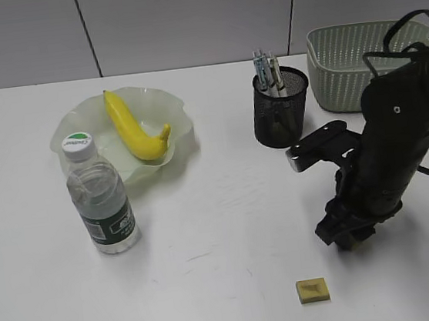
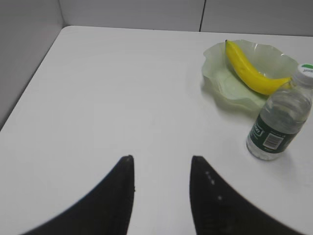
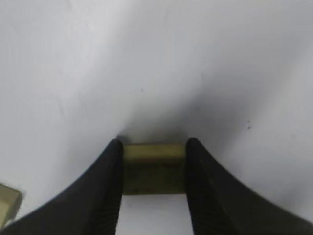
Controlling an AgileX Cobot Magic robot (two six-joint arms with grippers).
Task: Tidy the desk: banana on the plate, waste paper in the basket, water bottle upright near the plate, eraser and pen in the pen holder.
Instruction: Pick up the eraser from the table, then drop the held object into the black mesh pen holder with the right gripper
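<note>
The yellow banana lies on the pale-green plate; both also show in the left wrist view, banana, plate. The water bottle stands upright just in front of the plate, and shows in the left wrist view. The black mesh pen holder holds pens. My right gripper is shut on a yellowish eraser, low over the desk, in front of the pen holder. A second eraser lies near the front edge. My left gripper is open and empty. No waste paper is in view.
The grey-green woven basket stands at the back right, behind my right arm; its inside is hidden. The second eraser shows at the lower left corner of the right wrist view. A grey wall runs behind the desk.
</note>
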